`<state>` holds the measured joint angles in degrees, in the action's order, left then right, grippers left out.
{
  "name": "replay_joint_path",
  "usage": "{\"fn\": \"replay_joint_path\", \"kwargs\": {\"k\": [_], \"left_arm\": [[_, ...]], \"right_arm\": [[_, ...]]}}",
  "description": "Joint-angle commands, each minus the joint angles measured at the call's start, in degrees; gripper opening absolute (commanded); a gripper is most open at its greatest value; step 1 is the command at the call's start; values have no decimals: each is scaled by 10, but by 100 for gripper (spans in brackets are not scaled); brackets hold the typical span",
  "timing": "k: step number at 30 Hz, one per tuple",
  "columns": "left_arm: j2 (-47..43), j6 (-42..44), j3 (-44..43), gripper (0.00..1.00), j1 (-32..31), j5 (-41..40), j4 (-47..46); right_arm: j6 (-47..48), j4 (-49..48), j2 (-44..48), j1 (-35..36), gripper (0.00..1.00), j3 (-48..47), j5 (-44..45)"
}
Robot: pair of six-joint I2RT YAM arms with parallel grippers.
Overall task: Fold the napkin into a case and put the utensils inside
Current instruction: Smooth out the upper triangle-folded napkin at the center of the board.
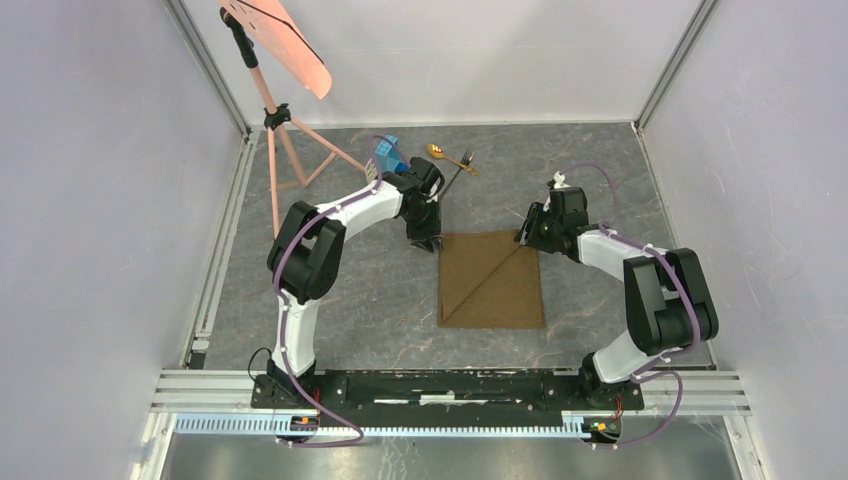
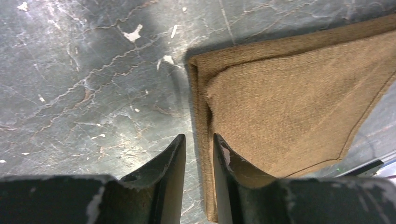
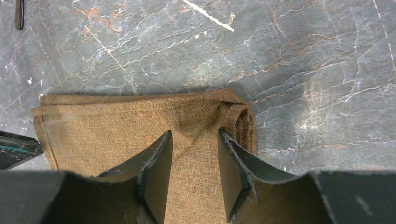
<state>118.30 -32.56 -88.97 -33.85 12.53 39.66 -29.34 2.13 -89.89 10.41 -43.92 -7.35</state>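
In the top view, the brown napkin [image 1: 492, 280] is seen lying flat on the grey table [image 1: 380, 290] between the arms, with a diagonal line crossing it. The left gripper [image 1: 425, 243] is placed at its far left corner and the right gripper [image 1: 522, 236] at its far right corner. The gold spoon [image 1: 440, 152] and dark fork [image 1: 458, 178] are found close together beyond the napkin.

In the left wrist view, the jaws are shown narrowly parted astride the napkin's hem, with nothing clamped.

In the right wrist view, the jaws are shown somewhat wider over a bunched corner of the cloth, also unclamped.
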Motion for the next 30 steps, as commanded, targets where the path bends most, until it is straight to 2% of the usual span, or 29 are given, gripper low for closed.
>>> {"fn": "replay_joint_path", "kwargs": {"k": [1,9,17,20,21,25,28,30], "left_arm": [[8,29,-25,33,4,-12,8],[18,29,-27,31,4,-13,6],[27,28,-38,30,7,-10,5],[35,25,-48,29,8,-5,5],[38,26,-52,28,8,-4,7],[35,28,-56,28,8,-7,14],[27,29,-50,28,8,-11,14],[26,30,-50,28,8,-12,14]], "right_arm": [[-13,-36,-11,3,46,-21,26],[-37,-33,-36,3,47,-30,60],[-42,-88,-17,3,20,28,24],[-39,-97,-13,1,1,40,25],[-38,-98,-13,0,0,42,24],[-28,-99,5,-6,0,40,11],[-25,-87,26,-5,27,32,15],[-24,-84,33,-5,36,26,22]]}}
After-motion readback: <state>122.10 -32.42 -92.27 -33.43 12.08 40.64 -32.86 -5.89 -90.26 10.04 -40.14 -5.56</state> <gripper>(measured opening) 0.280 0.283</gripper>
